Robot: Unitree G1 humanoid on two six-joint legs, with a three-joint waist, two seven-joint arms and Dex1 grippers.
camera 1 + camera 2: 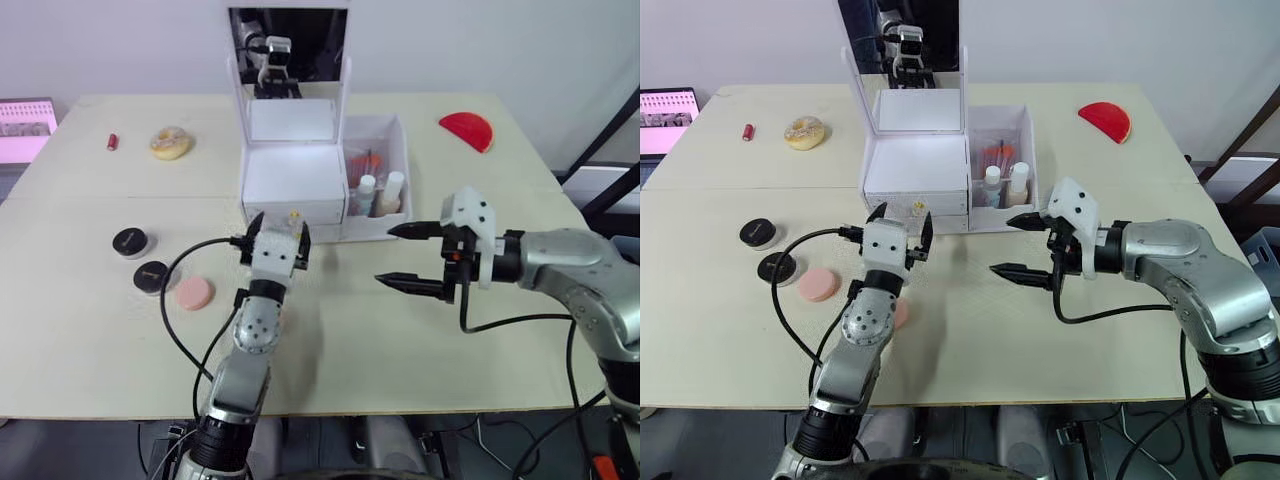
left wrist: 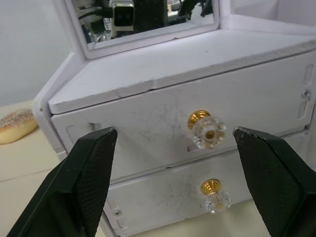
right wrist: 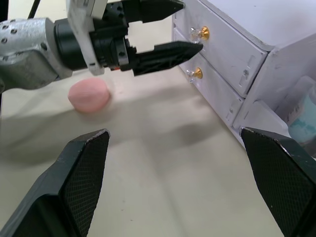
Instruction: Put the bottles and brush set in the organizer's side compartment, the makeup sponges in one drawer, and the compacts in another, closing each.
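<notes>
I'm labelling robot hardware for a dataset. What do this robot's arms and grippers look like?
Both arms are silver-grey metal with rounded, bolted joint housings. Each ends in a white boxy wrist block carrying two black, tapered fingers with cross-hatched inner pads: left gripper, right gripper. A black cable loops loosely from each wrist back along its arm.

White organizer (image 1: 295, 185), 2 drawers (image 2: 197, 133) closed, bottles (image 1: 378, 192) inside.

I see a sugared doughnut (image 1: 170, 143) beside what may be a small red tube (image 1: 113, 141); a red half-disc (image 1: 467, 130) lies well apart on the table (image 1: 400, 350).
</notes>
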